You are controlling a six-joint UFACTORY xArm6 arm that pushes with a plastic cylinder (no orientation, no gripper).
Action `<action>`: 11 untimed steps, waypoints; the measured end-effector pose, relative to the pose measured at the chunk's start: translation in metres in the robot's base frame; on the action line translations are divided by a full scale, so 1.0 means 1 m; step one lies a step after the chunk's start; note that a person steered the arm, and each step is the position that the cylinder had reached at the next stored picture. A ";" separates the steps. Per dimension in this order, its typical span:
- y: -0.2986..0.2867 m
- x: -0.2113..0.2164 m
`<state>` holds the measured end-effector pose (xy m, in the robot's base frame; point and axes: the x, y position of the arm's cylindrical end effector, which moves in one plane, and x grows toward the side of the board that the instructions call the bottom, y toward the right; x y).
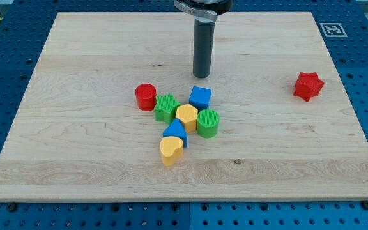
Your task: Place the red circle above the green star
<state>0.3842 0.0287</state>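
Wooden table (75,160), red circle (145,96) touched green star (166,107) at its left, my tip (201,75) hovered just beyond blue cube (200,97), tool grasped nothing.

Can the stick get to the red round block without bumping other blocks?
Probably yes. My tip sits toward the view's top-right of the red circle, with bare board between; only the green star touches the circle's far lower-right side.

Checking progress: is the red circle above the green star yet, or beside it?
Beside. The red circle sits at the green star's left edge, only slightly higher. My tip is apart, toward the view's top.
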 end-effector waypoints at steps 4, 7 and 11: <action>-0.151 0.008; -0.124 0.068; -0.097 0.090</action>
